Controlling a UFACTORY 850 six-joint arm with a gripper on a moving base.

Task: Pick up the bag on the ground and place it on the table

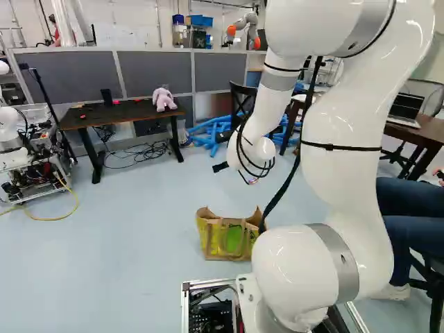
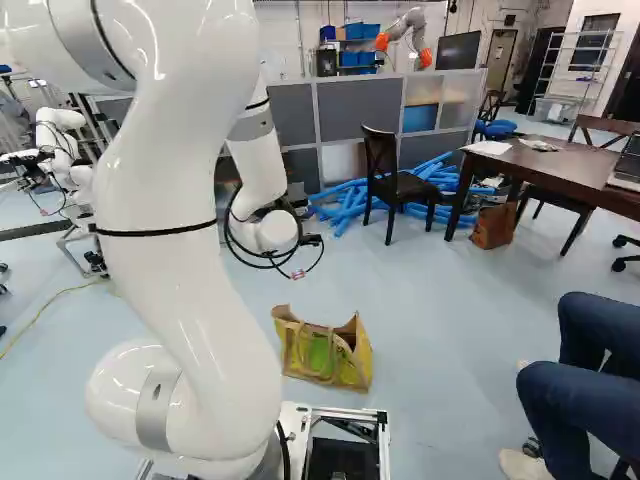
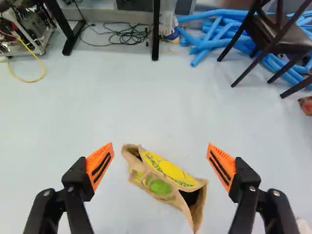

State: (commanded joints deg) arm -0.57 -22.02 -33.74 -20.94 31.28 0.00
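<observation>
Pale floor, white arm, bag low and open-mouthed just ahead of the base.
Arched high in both base views, the arm likely holds its wrist up so the gripper can come down on the bag from above. Two tables could receive it, and I cannot tell which is meant: a brown table at the upper right of the right base view, or a dark desk at the upper left of the left one. The bag sits on the floor, mouth upward, within reach. The gripper's fingers stand wide apart, holding nothing, probably to straddle the rim; it runs aslant to them, so a slight turn may help. A pink toy takes the desk's right end.
</observation>
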